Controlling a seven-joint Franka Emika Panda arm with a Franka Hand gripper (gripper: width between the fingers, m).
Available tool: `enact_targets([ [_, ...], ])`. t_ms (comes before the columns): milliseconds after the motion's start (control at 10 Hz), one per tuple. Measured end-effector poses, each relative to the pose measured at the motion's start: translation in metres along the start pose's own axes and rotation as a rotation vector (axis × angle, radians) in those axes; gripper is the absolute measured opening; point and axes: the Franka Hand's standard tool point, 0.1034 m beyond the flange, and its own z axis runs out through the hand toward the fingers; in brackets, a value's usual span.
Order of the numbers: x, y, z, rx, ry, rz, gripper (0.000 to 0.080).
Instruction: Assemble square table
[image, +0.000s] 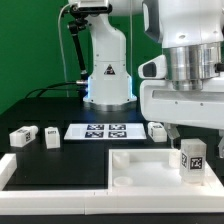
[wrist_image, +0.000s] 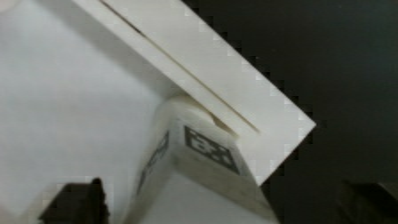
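Gripper (wrist_image: 219, 203): wide open, empty, fingertips flanking leg block (image: 192, 158), apart.
Square table top (image: 140, 166): leg block upright at corner.
Loose leg blocks (image: 22, 137) (image: 51, 135): three, exterior view's left and right of marker board (image: 103, 131).

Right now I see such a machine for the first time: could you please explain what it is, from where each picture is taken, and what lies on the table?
It is one robot arm; its white base stands at the back. One picture comes from a camera off the arm, the other from a camera on its wrist. On the black table lie the white square table top, a flat marker board and three loose leg blocks. A fourth leg block stands upright on the top near a corner. The gripper is open around it, its dark fingers apart from it, so nothing is held.
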Motion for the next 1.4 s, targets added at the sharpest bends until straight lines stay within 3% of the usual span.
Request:
enact_targets([
  [300, 0.0058, 0.0038, 0.0005, -0.008, 0.017, -0.446, 0.0649],
  [500, 0.0069, 0.0029, 0.0002, -0.005, 0.023, -0.584, 0.0649],
  [600, 0.0067, 0.0028, 0.0004, -0.004, 0.022, -0.571, 0.0649],
  [800, 0.0063, 0.0026, 0.0005, -0.004, 0.021, -0.542, 0.0374],
  [900, 0.0068, 0.0030, 0.0005, -0.003, 0.022, -0.496, 0.0374],
  [1000, 0.0092, 0.0047, 0.0002, -0.005, 0.024, -0.404, 0.0300],
  [1400, 0.0096, 0.0070, 0.0008, -0.014, 0.014, -0.094, 0.0300],
])
